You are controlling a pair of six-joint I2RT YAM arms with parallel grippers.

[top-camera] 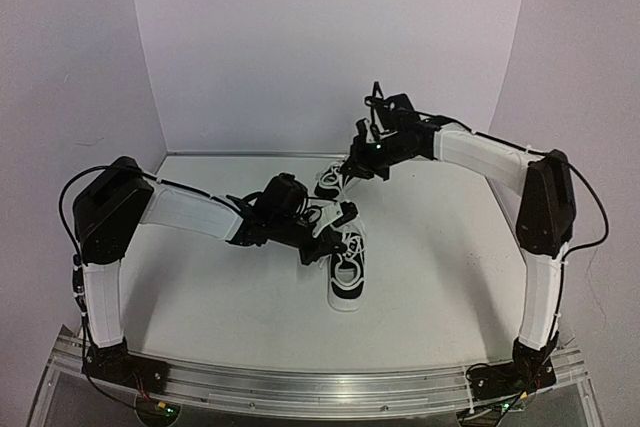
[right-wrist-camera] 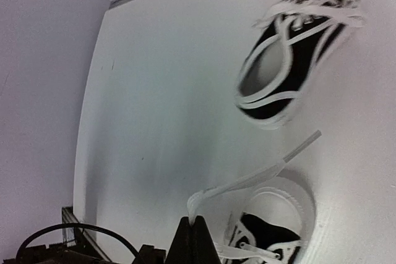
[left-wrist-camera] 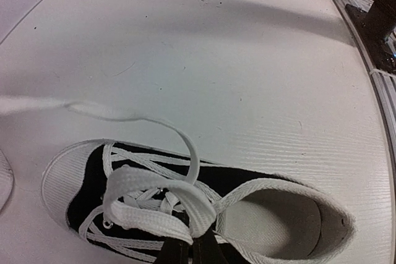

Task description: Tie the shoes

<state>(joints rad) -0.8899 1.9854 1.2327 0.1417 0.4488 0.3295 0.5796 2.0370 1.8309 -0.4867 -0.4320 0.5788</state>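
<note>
While both arms reach in toward the middle of the white table point(top-camera: 450, 267), the two shoes sit close together out there, one behind the other. The near shoe point(top-camera: 348, 272) is flat on its sole. The far shoe point(top-camera: 328, 183) sits just behind it and a bit to the left, partly hidden by the arms.

The left gripper point(top-camera: 342, 219) is right over the laced part of the near shoe. From its wrist cam the fingers are pressed together at the bottom edge, pinching the wide lace loop point(left-wrist-camera: 154, 199) that comes across the top of the lacing. A second lace end point(left-wrist-camera: 179, 131) arcs up off the same shoe and runs out the left side of that view, going blurry, so I can't tell whether it's lying on the table or lifted.

The right gripper point(top-camera: 352, 169) is just beside the far shoe. Its fingers are together too, clamped on a lace strand point(right-wrist-camera: 247, 180) right at the tips. That strand kinks there and then runs off up and to the right. Honestly can't tell which shoe it belongs to. One shoe's white toe cap point(right-wrist-camera: 281, 199) sits near those fingertips, with the other shoe further off and blurred.
</note>
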